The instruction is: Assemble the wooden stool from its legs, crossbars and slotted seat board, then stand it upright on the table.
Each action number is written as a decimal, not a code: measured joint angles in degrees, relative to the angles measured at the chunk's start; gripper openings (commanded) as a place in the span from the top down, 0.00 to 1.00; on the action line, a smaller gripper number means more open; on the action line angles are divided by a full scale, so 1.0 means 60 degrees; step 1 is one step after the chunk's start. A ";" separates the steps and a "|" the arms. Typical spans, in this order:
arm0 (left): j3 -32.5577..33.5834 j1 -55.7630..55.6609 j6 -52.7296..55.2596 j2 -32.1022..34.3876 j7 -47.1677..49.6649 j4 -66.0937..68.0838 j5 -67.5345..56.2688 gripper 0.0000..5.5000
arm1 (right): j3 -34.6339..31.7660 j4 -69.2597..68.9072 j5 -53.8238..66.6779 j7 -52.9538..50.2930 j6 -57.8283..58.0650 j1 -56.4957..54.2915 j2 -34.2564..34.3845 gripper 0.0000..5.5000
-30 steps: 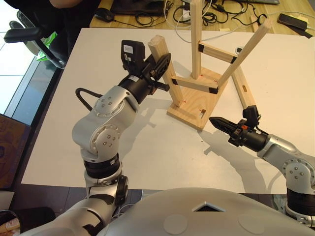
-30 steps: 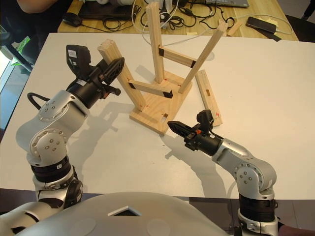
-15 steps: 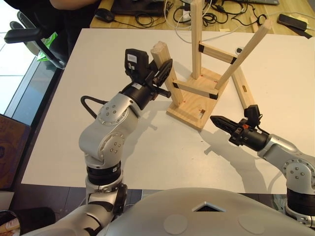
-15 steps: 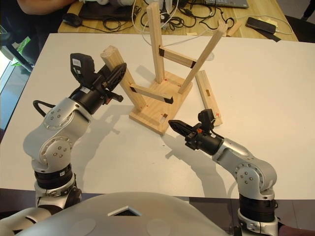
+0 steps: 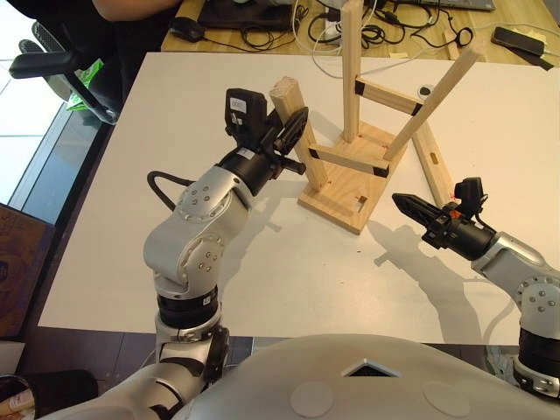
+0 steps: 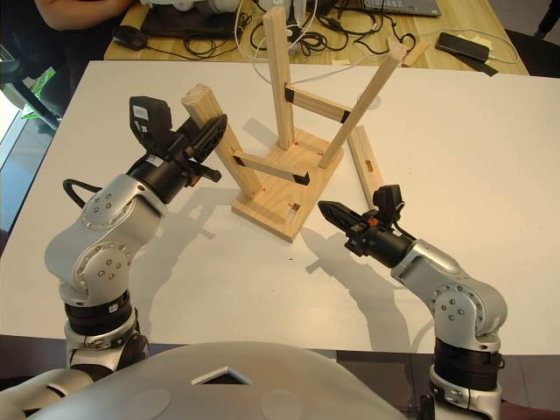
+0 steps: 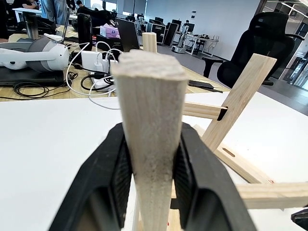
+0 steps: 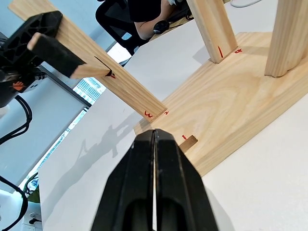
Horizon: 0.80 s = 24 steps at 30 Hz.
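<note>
The stool stands upside down, its slotted seat board flat on the white table. Three legs rise from it, with two crossbars with black-marked ends: one joins two legs, the other sticks out from the left leg with its far end free. My left gripper is shut on the upper end of the leaning left leg; in the left wrist view its black fingers clamp both sides of that leg. A loose leg lies flat to the right of the seat. My right gripper is shut and holds nothing. It hovers just right of the seat's near corner, pointing at the seat's edge slot.
Behind the table's far edge a wooden desk carries cables, a mouse and a phone. A black chair stands off the left edge. Bare tabletop stretches along the front and at the far right.
My right gripper has drawn back to the right, away from the seat's corner. My left gripper moved slightly in with the leg, which now stands a bit steeper.
</note>
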 measured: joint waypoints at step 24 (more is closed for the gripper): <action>-0.0413 -0.1072 -0.2029 -0.0421 0.0362 0.2422 0.1656 0.81 | -0.0133 0.0462 0.0253 -0.0309 0.0083 -0.0760 0.0028 1.00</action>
